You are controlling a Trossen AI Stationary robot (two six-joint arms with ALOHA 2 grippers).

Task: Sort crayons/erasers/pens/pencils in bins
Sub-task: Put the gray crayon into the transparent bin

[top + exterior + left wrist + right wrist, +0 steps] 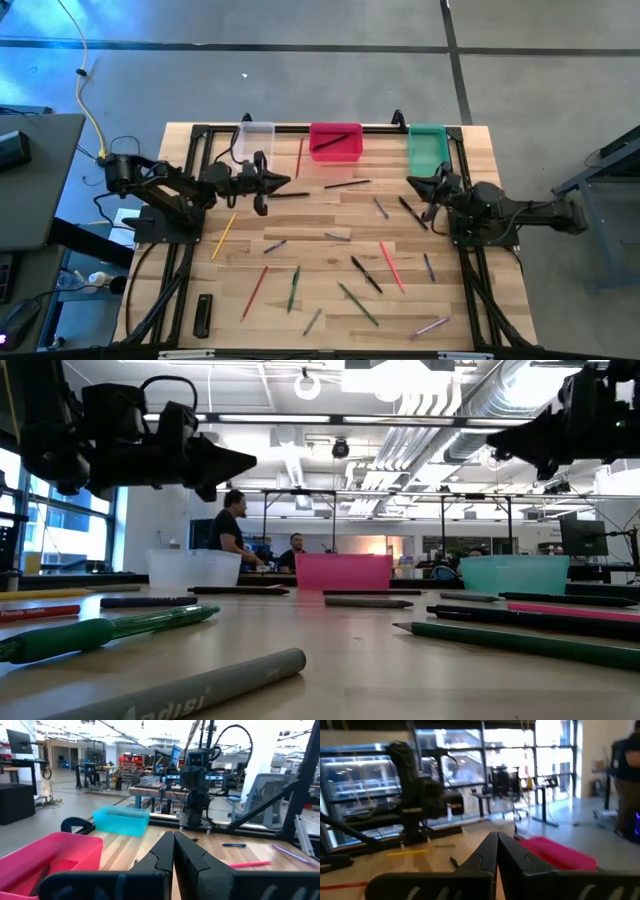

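Three bins stand along the table's far edge: clear (254,140), pink-red (335,142) with a dark stick (333,140) in it, and green (428,148). Several sticks lie flat on the wood: yellow (223,235), red (255,292), green (294,288), black (366,274), pink (391,266). My left gripper (283,183) is shut and empty above the table, near the clear bin, pointing right; its fingers meet in the left wrist view (173,837). My right gripper (413,181) is shut and empty, near the green bin, pointing left; it also shows in the right wrist view (497,836).
A flat black bar (203,315) lies at the near left corner. A black frame (190,180) runs around the table's edges. More sticks lie near the front: a grey one (190,695) and green ones (110,632). People stand in the room beyond (232,525).
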